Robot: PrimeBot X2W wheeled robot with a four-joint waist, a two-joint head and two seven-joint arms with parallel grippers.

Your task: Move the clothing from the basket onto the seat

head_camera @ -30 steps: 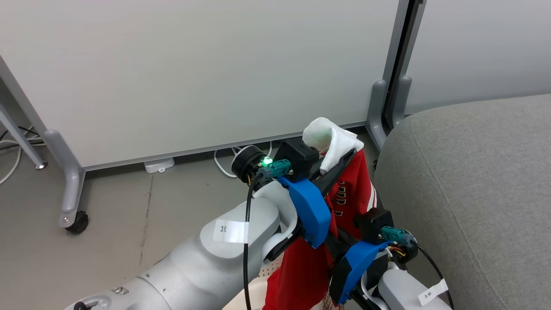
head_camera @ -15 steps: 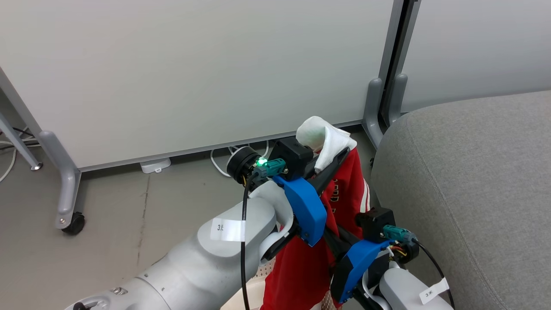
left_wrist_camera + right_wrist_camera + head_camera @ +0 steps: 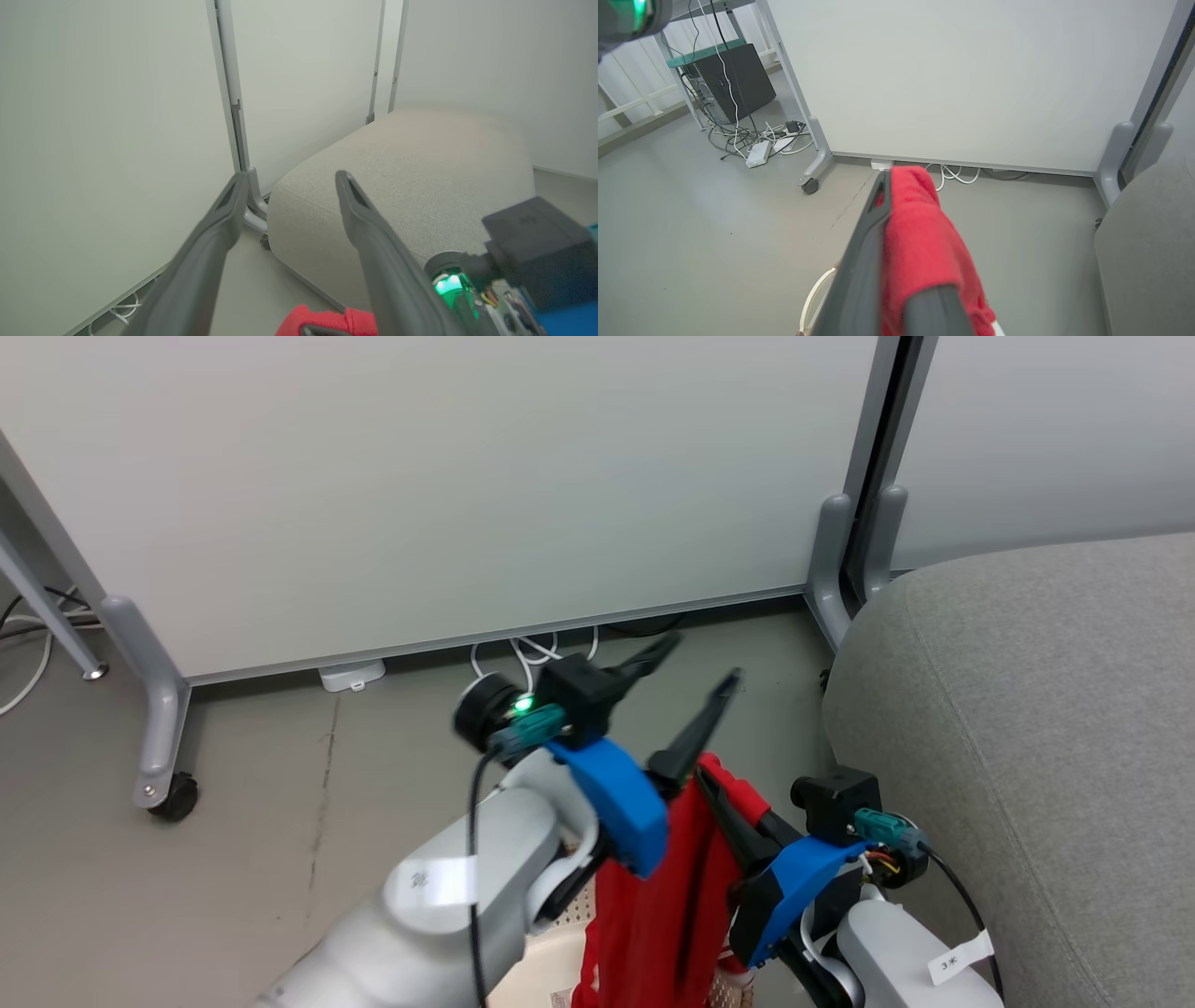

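Left gripper (image 3: 700, 661): fingers spread wide, empty, above the clothing (image 3: 653, 905).
Right gripper (image 3: 719, 789): pressed together, pinching red fabric.
Clothing: hanging over basket (image 3: 546, 957), beside seat (image 3: 1027, 728), not yet on it.
Handling: lift hem clear, swing over cushion, then release.

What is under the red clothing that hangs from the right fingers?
The basket stands below the clothing; bits of its perforated wall show beside the fabric. Its inside is hidden by the fabric and the left arm.
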